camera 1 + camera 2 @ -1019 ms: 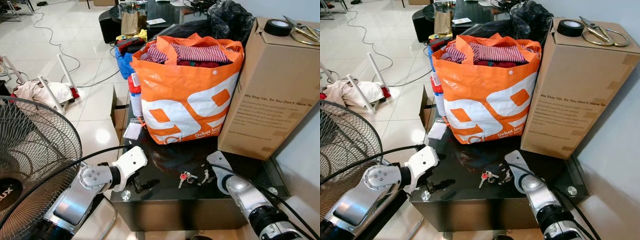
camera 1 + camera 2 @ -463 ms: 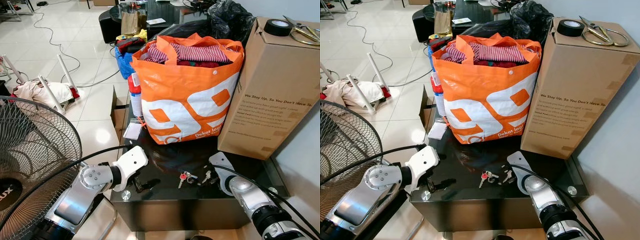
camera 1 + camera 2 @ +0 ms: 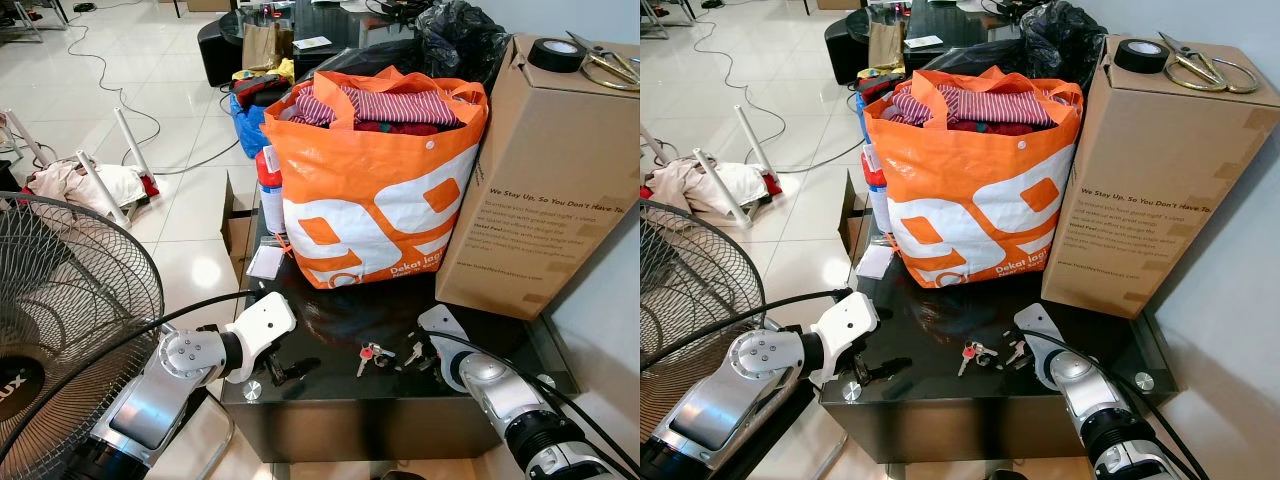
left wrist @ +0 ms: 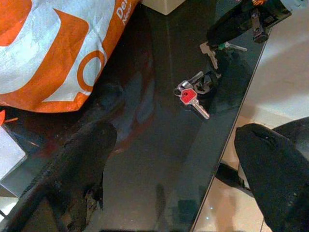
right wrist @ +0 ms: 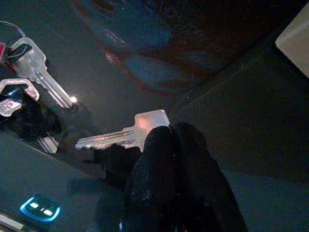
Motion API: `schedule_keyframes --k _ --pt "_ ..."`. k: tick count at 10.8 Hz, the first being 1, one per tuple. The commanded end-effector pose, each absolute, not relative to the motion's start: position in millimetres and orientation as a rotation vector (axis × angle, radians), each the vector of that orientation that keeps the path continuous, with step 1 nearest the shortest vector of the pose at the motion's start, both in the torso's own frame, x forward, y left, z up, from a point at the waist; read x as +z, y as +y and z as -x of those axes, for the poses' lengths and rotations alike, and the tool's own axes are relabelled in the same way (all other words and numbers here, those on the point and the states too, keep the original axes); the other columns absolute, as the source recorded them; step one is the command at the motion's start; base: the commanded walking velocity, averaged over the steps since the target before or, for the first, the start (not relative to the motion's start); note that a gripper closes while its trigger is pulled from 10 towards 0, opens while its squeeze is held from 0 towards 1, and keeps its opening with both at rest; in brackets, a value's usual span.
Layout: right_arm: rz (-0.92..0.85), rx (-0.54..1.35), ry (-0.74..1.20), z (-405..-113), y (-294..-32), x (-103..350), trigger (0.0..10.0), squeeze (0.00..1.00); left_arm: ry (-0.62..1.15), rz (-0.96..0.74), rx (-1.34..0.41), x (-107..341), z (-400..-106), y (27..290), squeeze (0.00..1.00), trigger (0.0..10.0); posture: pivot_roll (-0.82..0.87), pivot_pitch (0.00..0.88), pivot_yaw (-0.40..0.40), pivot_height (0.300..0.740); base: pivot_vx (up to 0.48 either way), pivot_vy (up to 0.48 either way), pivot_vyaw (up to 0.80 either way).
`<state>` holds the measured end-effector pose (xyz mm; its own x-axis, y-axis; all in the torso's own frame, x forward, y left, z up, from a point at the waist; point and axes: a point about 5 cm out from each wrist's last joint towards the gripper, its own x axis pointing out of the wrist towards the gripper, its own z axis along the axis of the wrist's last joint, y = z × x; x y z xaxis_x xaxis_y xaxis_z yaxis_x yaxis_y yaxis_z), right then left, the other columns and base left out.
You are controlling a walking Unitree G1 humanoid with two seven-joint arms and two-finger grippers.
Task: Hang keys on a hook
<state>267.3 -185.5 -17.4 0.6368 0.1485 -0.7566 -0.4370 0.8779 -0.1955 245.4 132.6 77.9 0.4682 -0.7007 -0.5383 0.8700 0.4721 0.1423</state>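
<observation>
1. Our right gripper (image 5: 166, 145) looked clenched on one key of the keys (image 3: 377, 352), on the black table (image 3: 330, 395).
2. Our left gripper (image 4: 174, 159) hovered released.
3. That thin pinch might slip when lifted.

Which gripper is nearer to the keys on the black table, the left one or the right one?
The right. The right gripper is at the keys, its fingers closed on one silver key. The left gripper hovers open above the table, apart from the bunch.
</observation>
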Motion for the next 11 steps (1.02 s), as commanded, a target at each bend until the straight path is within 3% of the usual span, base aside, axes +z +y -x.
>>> schedule_keyframes --k 1,4,5,6,7,8,11 --pt "0.373 0.341 0.823 -268.2 -186.7 -17.0 0.2 0.0 0.432 -0.45 -1.004 80.4 -249.1 131.9 0.09 10.0 -0.13 0.0 0.032 0.74 0.0 0.0 0.0" --pt "0.377 0.345 0.822 -268.6 -187.2 -16.0 0.0 0.0 0.432 -0.449 -1.01 80.5 -249.5 131.4 0.09 10.0 -0.14 0.0 0.035 0.74 0.0 0.0 0.0" --pt "0.375 0.347 0.821 -268.9 -187.1 -15.7 1.0 0.0 0.43 -0.449 -1.011 80.6 -250.1 131.0 0.08 10.0 -0.14 0.0 0.035 0.74 0.0 0.0 0.0" --pt "0.383 0.346 0.821 -268.8 -187.0 -15.9 10.0 0.0 0.429 -0.449 -1.012 80.5 -250.2 130.5 0.09 10.0 -0.14 0.0 0.033 0.74 0.0 0.0 0.0" --pt "0.353 0.343 0.823 -268.4 -186.3 -16.1 10.0 0.93 0.429 -0.449 -1.011 80.4 -250.4 130.3 0.09 10.0 -0.14 0.0 0.033 0.74 0.0 0.0 0.0" --pt "0.342 0.348 0.823 -268.8 -186.2 -14.8 10.0 1.0 0.429 -0.449 -1.012 80.2 -250.5 129.9 0.08 10.0 -0.14 0.0 0.034 0.74 0.0 0.0 0.0" --pt "0.324 0.389 0.822 -268.2 -186.6 -7.7 10.0 1.0 0.428 -0.446 -1.02 79.9 -250.6 128.9 0.09 10.0 -0.14 0.0 0.034 0.74 0.0 0.0 0.0"
